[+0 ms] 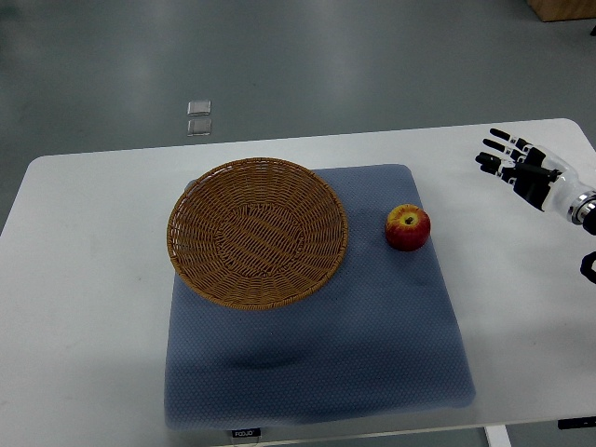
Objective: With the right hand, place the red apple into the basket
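Note:
A red apple (pixel 408 227) with a yellow patch stands upright on the blue mat (pixel 317 354), just right of the basket. The round wicker basket (pixel 257 171) sits on the mat's far left part and holds nothing. My right hand (pixel 510 162) comes in from the right edge, over the white table, to the right of and a little beyond the apple. Its fingers are spread and hold nothing. It is apart from the apple. The left arm is out of view.
The white table (pixel 84 279) carries the mat. Two small clear squares (pixel 198 117) lie on the grey floor beyond the table's far edge. A wooden box corner (pixel 563 9) shows at the top right.

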`<state>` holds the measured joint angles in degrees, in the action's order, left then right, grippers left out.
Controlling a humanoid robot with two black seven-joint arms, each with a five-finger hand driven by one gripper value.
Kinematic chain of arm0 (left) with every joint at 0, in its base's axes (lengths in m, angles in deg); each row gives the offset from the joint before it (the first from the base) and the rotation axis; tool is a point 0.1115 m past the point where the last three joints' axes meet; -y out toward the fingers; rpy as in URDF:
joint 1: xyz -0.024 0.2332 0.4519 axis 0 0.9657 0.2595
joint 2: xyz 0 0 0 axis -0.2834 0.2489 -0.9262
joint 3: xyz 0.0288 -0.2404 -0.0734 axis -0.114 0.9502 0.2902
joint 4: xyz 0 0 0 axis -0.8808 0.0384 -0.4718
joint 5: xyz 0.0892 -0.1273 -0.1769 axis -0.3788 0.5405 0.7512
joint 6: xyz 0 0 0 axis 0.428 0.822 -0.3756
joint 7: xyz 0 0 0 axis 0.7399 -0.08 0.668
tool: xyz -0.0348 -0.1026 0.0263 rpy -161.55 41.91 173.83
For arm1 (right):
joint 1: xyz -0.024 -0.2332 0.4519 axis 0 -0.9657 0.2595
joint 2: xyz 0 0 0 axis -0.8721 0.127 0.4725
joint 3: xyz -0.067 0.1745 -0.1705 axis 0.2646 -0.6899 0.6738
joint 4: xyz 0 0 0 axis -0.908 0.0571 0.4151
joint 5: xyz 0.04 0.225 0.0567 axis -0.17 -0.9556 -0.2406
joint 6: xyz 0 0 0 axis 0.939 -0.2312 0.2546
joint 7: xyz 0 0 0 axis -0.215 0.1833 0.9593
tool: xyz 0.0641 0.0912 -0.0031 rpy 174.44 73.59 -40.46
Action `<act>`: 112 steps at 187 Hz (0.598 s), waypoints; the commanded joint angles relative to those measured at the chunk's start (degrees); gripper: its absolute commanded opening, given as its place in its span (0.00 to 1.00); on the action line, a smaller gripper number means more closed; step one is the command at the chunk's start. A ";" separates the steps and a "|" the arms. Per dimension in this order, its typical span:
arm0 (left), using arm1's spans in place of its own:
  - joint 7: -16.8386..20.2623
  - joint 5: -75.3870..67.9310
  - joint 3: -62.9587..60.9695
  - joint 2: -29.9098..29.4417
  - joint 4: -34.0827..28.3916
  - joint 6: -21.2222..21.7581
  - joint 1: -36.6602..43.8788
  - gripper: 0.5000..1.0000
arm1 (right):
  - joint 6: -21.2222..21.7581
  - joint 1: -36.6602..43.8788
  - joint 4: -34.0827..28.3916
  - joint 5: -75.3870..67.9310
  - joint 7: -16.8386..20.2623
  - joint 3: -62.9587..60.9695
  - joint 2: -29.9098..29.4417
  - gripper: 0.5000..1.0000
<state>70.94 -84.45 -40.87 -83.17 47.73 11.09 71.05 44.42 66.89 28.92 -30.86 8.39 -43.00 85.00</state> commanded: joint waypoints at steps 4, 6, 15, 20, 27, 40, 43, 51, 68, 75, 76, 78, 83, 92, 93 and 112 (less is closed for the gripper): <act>0.00 0.00 0.00 0.00 -0.08 0.06 0.11 1.00 | 0.46 0.11 -0.16 0.09 0.13 -0.02 -0.06 0.86; -0.09 0.00 0.00 0.00 -0.08 0.06 0.11 1.00 | 0.46 0.11 -0.16 0.00 0.13 -0.02 -0.06 0.86; 0.00 -0.09 0.00 0.00 -0.08 -0.03 0.20 1.00 | 0.46 0.29 -0.25 0.09 0.13 0.07 -0.06 0.86; 0.00 -0.09 0.00 0.00 -0.08 0.06 0.20 1.00 | 0.46 0.29 -0.25 0.09 0.13 0.07 -0.06 0.86; 0.00 -0.09 0.00 0.00 0.01 0.06 0.20 1.00 | 0.46 0.55 -0.34 0.09 0.13 0.07 -0.06 0.86; 0.00 -0.09 0.00 0.00 0.01 0.06 0.20 1.00 | 0.38 0.82 -0.43 0.17 0.13 0.07 0.03 0.86; 0.00 -0.09 0.00 0.00 0.01 0.06 0.20 1.00 | 0.38 0.90 -0.34 0.18 0.13 0.07 0.03 0.86; 0.00 0.00 0.00 0.00 0.01 0.06 0.20 1.00 | 0.46 0.99 -0.34 0.26 0.13 0.07 0.12 0.86; 0.00 0.00 0.00 0.00 -0.08 0.06 0.20 1.00 | 0.55 2.31 -0.43 1.05 0.13 0.77 0.12 0.86; -0.09 -0.09 0.00 0.00 0.01 0.06 0.20 1.00 | 0.64 2.49 -0.43 1.14 0.13 0.95 0.29 0.86; -0.09 -0.09 0.00 0.00 0.01 0.06 0.20 1.00 | 0.64 2.49 -0.43 1.14 0.13 0.95 0.29 0.86; 0.00 -0.09 0.00 0.00 0.01 0.06 0.20 1.00 | 0.64 2.49 -0.43 1.23 0.13 0.95 0.29 0.86; 0.00 0.00 0.00 0.00 0.10 0.06 0.20 1.00 | 0.73 2.66 -0.43 1.93 0.13 1.04 0.64 0.86; -0.09 -0.09 0.00 0.00 0.10 -0.03 0.20 1.00 | 0.81 2.75 -0.52 3.69 0.13 0.95 0.82 0.86; -0.09 -0.09 0.00 0.00 0.10 -0.03 0.20 1.00 | 0.82 2.75 -0.52 3.69 0.13 0.95 0.82 0.86; 0.00 0.00 0.09 0.00 0.28 0.06 0.20 1.00 | 2.92 4.24 -0.52 9.84 -0.48 0.86 0.38 0.85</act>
<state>70.90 -84.47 -40.87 -83.17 47.80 11.15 71.26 45.30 69.64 28.42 -26.99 8.52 -42.08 85.72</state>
